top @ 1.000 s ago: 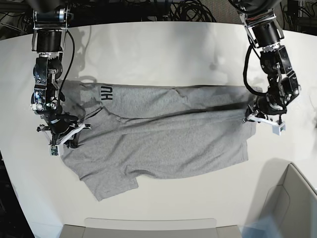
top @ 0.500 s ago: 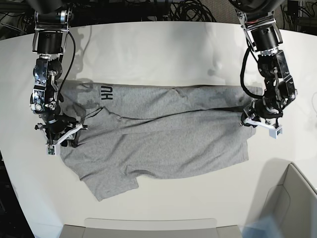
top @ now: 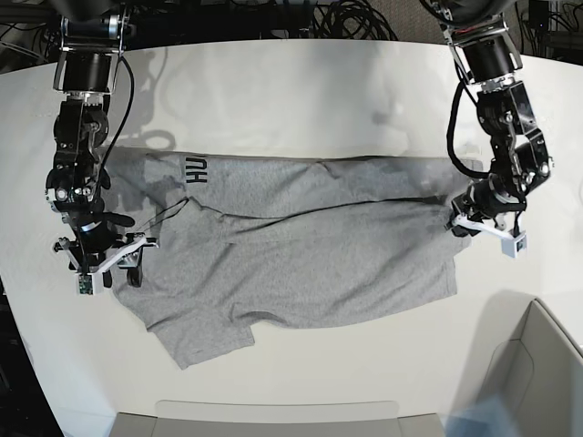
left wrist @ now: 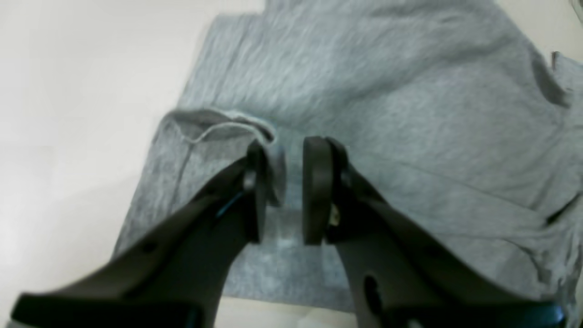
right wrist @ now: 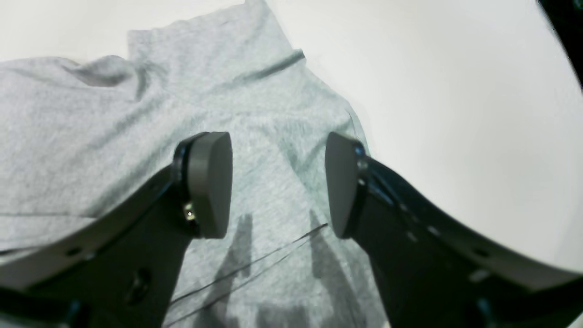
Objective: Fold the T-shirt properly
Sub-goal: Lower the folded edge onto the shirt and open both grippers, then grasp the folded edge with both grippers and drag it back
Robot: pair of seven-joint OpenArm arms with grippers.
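The heather-grey T-shirt (top: 301, 246) lies lengthwise across the white table (top: 291, 91), its far long edge folded over the body. Dark letters "HU" (top: 196, 170) show near its left end. At the right end of the base view, my left gripper (top: 466, 218) hovers just over the shirt's corner. The left wrist view shows this gripper (left wrist: 288, 150) open by a narrow gap, with a curl of hem (left wrist: 218, 127) resting against one pad. My right gripper (top: 114, 259) stands wide open over the left end, and nothing is between its fingers (right wrist: 278, 168) above the cloth (right wrist: 91, 114).
A grey bin (top: 537, 364) sits at the front right corner and a pale tray (top: 273, 414) along the front edge. Black cables (top: 346, 18) pile up behind the table. A thin fold crosses the shirt under the right gripper.
Both grippers have opened and released the shirt's ends. The arm on the base view's left has drawn slightly toward the front; the shirt lies where it was.
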